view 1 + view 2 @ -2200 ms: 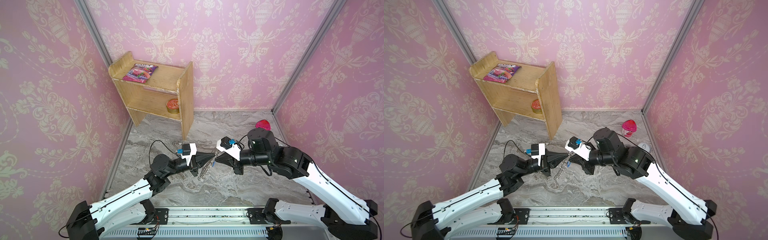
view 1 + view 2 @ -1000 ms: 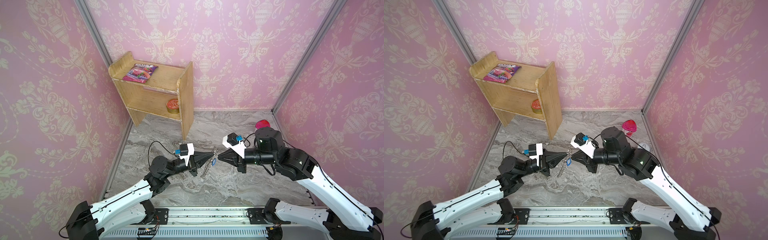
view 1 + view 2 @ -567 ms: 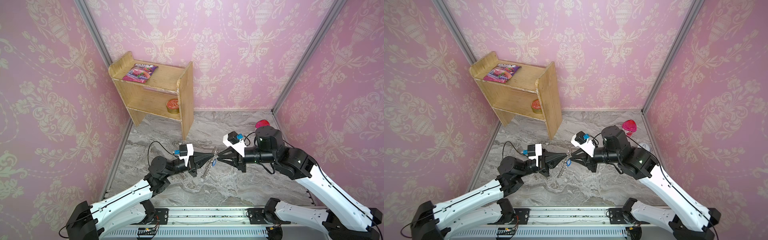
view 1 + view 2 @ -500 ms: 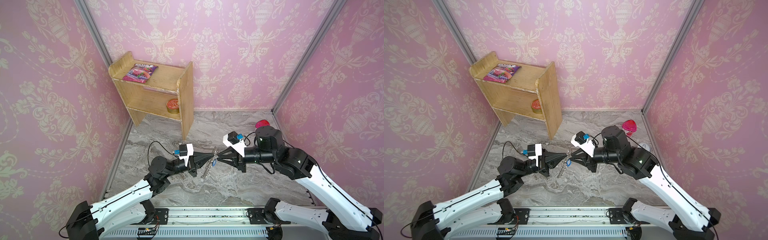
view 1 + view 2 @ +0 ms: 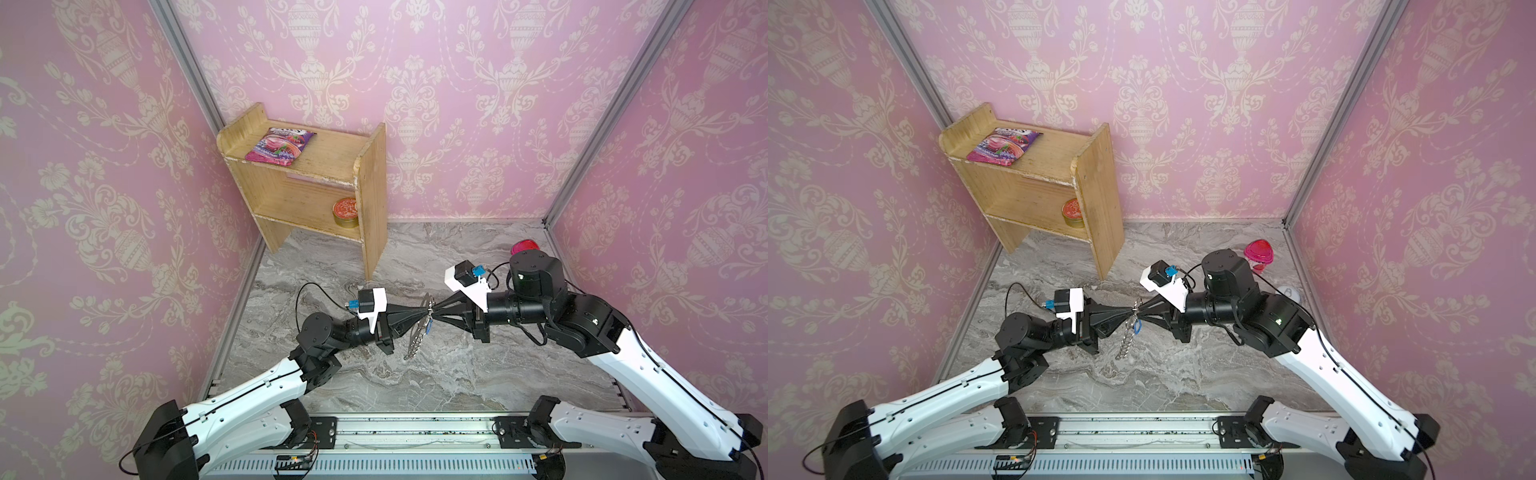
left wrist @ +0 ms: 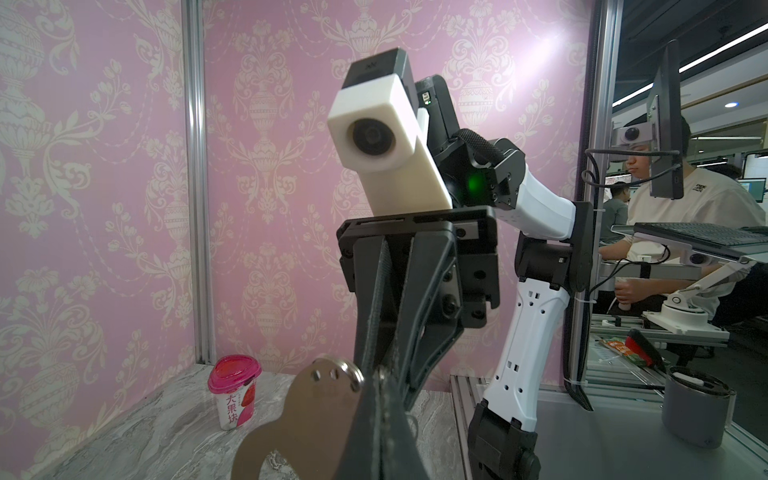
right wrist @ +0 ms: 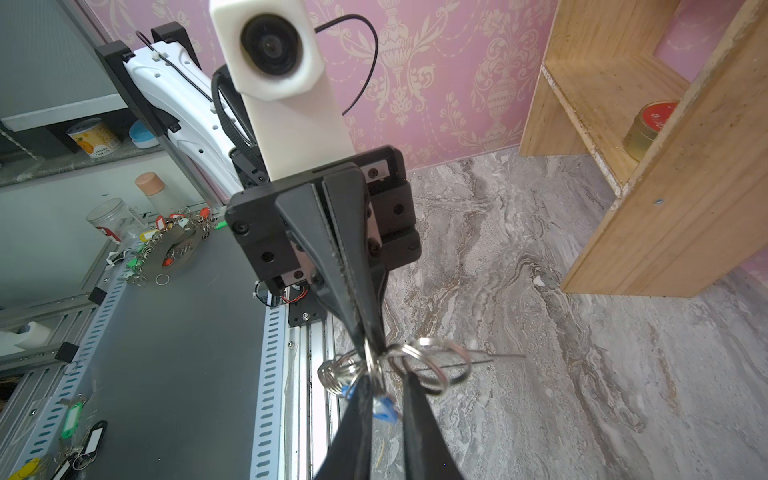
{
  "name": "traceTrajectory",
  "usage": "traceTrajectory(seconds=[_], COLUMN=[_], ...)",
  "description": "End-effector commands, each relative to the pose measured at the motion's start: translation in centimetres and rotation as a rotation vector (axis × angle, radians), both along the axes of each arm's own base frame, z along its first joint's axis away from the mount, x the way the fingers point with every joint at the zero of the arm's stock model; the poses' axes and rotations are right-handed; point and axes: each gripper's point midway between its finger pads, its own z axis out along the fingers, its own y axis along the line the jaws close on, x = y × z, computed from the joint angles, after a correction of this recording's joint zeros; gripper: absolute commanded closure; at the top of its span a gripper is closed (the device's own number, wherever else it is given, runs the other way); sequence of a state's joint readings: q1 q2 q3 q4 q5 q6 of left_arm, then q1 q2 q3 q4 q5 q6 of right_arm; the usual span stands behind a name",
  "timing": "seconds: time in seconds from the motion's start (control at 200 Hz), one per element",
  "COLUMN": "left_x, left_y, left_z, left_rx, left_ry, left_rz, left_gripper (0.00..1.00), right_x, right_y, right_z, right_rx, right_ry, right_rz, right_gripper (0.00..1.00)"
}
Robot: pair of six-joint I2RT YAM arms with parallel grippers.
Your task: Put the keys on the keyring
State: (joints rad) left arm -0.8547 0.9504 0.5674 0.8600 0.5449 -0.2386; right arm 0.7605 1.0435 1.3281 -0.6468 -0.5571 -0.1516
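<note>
keys (image 7: 384, 405): threading onto keyring (image 6: 316, 411) likely underway. left gripper (image 5: 424, 309) clamped on keyring; right gripper (image 7: 388, 376) narrowly parted, hold on keys unclear. next: calls for fine alignment at ring.

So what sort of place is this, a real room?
Probably a robot test cell in a lab or office, not a real room: wallpaper panels fixed to metal posts, a left arm and right arm on one rail, and, in the left wrist view, a person at a monitor outside.
</note>
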Motion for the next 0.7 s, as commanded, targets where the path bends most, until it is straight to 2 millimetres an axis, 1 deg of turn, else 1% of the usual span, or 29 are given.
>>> traceTrajectory(seconds=[0.0, 0.095, 0.22, 0.35, 0.41, 0.48, 0.6, 0.696], left_x=[-0.9, -0.8, -0.8, -0.8, -0.7, -0.7, -0.5, -0.2], left_y=[0.3, 0.3, 0.4, 0.6, 0.6, 0.5, 0.5, 0.2], left_z=[1.2, 1.3, 1.4, 1.5, 1.4, 1.3, 1.0, 0.1], left_rx=[-0.036, -0.038, -0.044, -0.048, -0.047, -0.044, -0.035, 0.002], left_ry=[-0.025, -0.029, -0.033, -0.036, -0.035, -0.032, -0.021, 0.009], left_rz=[-0.037, -0.033, -0.027, -0.017, -0.015, -0.016, -0.008, 0.0], left_gripper=[1.0, 1.0, 1.0, 1.0, 1.0, 1.0, 1.0, 1.0], right_x=[-0.1, -0.2, -0.3, -0.6, -0.6, -0.5, -0.6, -0.5], right_y=[0.3, 0.5, 0.6, 0.7, 0.7, 0.7, 0.4, -0.1], right_z=[0.0, -0.2, -0.4, -0.8, -1.0, -1.0, -0.7, -1.1], right_rx=[0.022, 0.021, 0.016, 0.011, 0.007, 0.008, 0.002, -0.047], right_ry=[0.028, 0.039, 0.053, 0.071, 0.078, 0.073, 0.059, 0.057], right_rz=[0.014, 0.025, 0.035, 0.05, 0.052, 0.045, 0.04, 0.026], right_gripper=[0.84, 0.86, 0.9, 0.91, 0.94, 1.0, 1.0, 1.0])
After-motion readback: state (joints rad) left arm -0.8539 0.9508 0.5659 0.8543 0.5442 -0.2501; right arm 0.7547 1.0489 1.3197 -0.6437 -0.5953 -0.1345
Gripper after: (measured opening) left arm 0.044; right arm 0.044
